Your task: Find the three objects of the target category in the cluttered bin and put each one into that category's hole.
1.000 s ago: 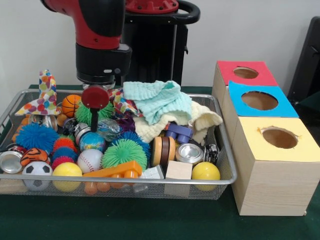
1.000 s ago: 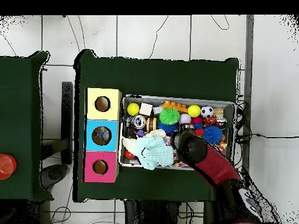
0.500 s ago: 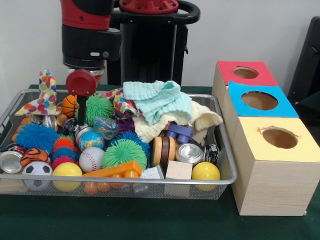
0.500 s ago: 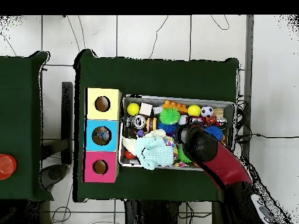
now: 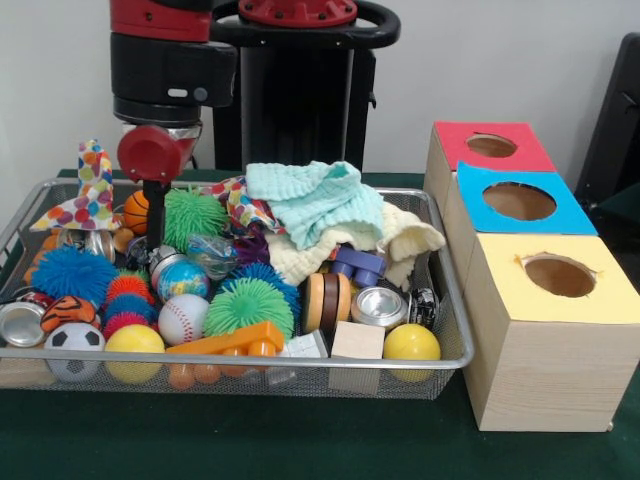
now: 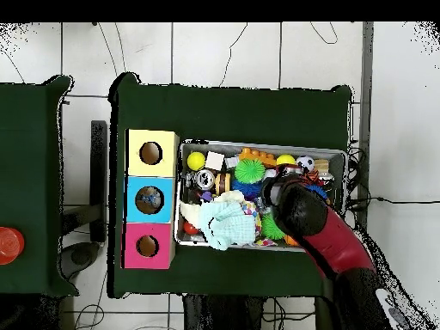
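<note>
Although the jaws (image 5: 155, 235) are dipping among the toys, I cannot tell whether they are gripping anything. Probing should be going slowly here, beside the orange ball (image 5: 140, 211) and green spiky ball (image 5: 194, 215), keeping clear of the bin (image 5: 440, 290) rim; which objects are the targets is unclear.

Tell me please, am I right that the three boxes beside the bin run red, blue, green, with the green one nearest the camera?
Not quite: the nearest box has a yellow top, not green. The front view shows red, blue, then yellow, all beside the bin.
</note>
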You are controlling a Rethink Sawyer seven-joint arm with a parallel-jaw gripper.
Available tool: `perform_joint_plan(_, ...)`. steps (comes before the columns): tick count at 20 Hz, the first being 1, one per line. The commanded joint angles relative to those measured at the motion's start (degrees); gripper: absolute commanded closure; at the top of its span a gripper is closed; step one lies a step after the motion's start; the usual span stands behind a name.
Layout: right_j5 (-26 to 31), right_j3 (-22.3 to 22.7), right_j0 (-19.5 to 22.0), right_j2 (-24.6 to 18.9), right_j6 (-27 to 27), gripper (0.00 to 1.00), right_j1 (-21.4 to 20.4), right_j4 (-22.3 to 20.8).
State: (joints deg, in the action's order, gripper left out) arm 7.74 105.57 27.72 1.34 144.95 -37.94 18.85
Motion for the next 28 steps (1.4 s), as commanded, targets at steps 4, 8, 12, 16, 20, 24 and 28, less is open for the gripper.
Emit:
perform_joint_plan(4, 5.4, 6.8, 1.8, -9.4, 9.2, 1.00, -1.0, 5.3)
perform_joint_plan(8, 4.1, 7.3, 2.9, -10.6, 8.3, 1.00, -0.3, 5.0)
perform_joint_plan(12, 5.9, 7.6, 3.2, -10.1, 7.3, 1.00, -0.6, 4.7)
perform_joint_plan(16, 8.6, 8.5, 3.9, -8.7, 5.7, 1.00, -1.4, 3.6)
perform_joint_plan(20, 7.8, 8.0, 4.3, -7.3, 3.9, 1.00, 0.5, 1.8)
perform_joint_plan(24, 5.6, 8.1, 4.5, -8.1, 3.8, 1.00, 1.6, 1.4)
perform_joint_plan(28, 4.1, 7.3, 3.5, -7.4, 4.1, 1.00, 2.2, 1.1)
